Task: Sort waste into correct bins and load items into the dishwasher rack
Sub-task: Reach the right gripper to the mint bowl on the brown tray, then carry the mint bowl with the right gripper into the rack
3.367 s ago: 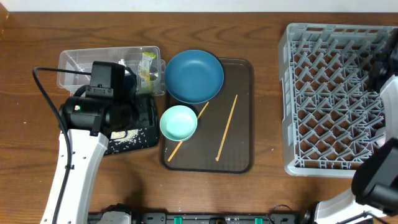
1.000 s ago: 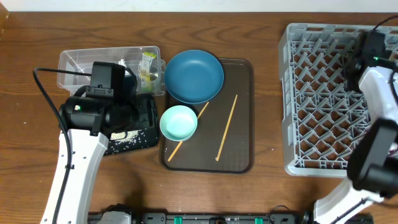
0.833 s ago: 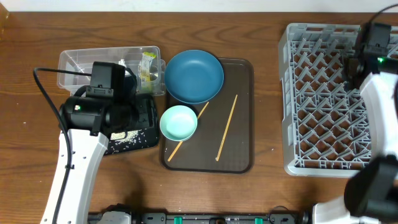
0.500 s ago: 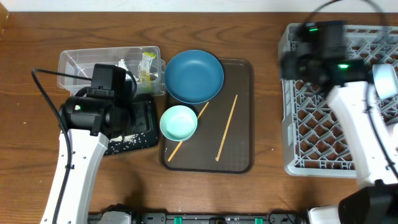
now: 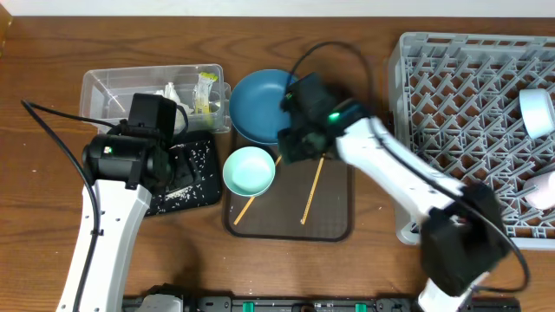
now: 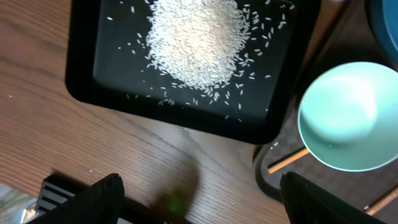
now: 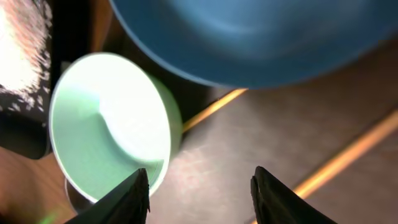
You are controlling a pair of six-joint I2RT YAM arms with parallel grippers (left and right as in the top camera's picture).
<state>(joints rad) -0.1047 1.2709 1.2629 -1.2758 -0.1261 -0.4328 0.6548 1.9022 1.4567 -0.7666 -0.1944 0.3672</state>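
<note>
My right gripper (image 7: 202,200) stands open over the brown tray, empty, its left finger at the rim of the mint-green bowl (image 7: 109,130) (image 5: 249,171). The dark blue plate (image 5: 269,106) lies just beyond it. Two chopsticks (image 5: 315,184) lie on the tray. My left gripper (image 6: 200,204) is open over bare wood in front of the black tray (image 6: 81,93), which holds rice grains (image 6: 196,37). The clear tub (image 5: 95,82) holds the wrapper (image 5: 206,87) and a white tissue (image 5: 171,92). In the dishwasher rack (image 5: 416,130), a light blue bowl (image 5: 538,113) and a pinkish cup (image 5: 545,192) sit at the right side.
The brown serving tray (image 5: 334,217) lies between the bins and the rack. My right arm (image 5: 381,165) stretches from the front right across the tray. A black cable loops from the left arm over the table's left part.
The right arm has swung from the rack's far side leftward to the plate and bowl, its jaws wider. The left jaws have opened wider, and more of the tissue and rice shows.
</note>
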